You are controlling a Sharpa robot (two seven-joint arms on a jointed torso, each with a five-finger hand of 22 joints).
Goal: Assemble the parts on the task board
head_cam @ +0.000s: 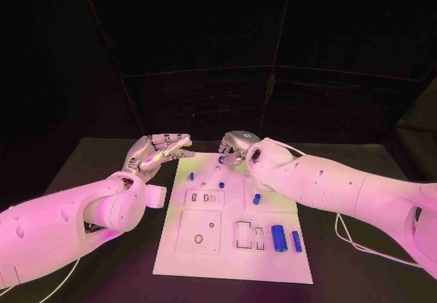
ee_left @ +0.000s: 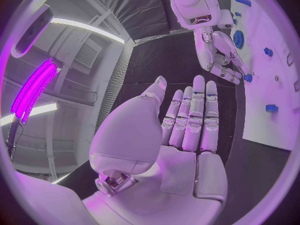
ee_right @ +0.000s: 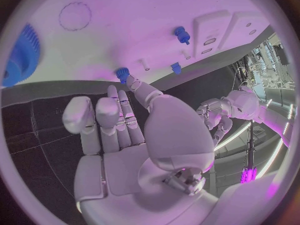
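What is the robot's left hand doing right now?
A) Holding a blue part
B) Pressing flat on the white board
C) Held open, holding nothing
C: the left hand has its fingers stretched out with nothing in them, raised beside the task board rather than on it.

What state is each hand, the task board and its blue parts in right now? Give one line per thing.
left hand: open, fingers straight, holding nothing, beside the board's far left corner.
right hand: fingertip touching a small blue part at the board's far edge.
task board: flat on the table.
two blue cylinders: lying side by side near the board's right edge.
blue gear: on the board.
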